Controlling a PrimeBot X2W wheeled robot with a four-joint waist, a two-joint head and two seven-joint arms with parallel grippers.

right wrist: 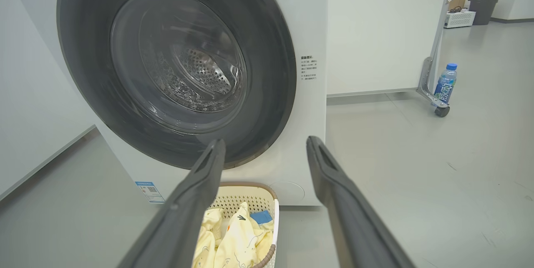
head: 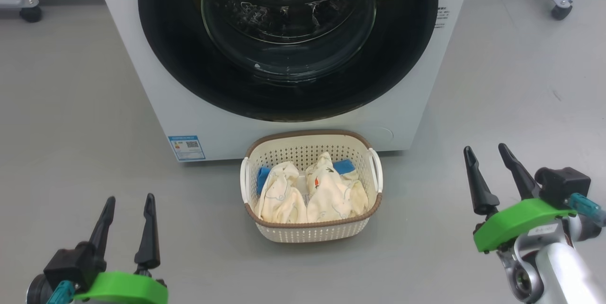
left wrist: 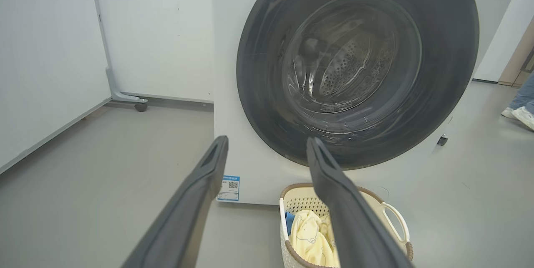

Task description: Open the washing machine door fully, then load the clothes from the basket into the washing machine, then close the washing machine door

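The white washing machine [head: 142, 72] [left wrist: 246, 151] [right wrist: 311, 134] stands in front of me, its door [head: 180, 67] [left wrist: 258, 84] [right wrist: 83, 72] shut, black rim around the glass bowl. The cream basket [head: 312, 235] [left wrist: 392, 211] [right wrist: 250, 190] sits on the floor against the machine's base. Cream-yellow and blue clothes [head: 326, 195] [left wrist: 308, 234] [right wrist: 238, 238] fill it. My left gripper [head: 130, 207] [left wrist: 267, 142] hovers open at the lower left, well short of the basket. Lower right, my right gripper [head: 487, 152] [right wrist: 265, 145] is open too, with nothing between its fingers.
A blue sticker [head: 187, 147] marks the machine's lower left corner. White wheeled partitions [left wrist: 137, 30] [right wrist: 375, 30] stand behind the machine; a water bottle [right wrist: 445, 83] rests on a caster foot at right. A person's shoe [left wrist: 519, 115] shows far right. Grey floor surrounds the basket.
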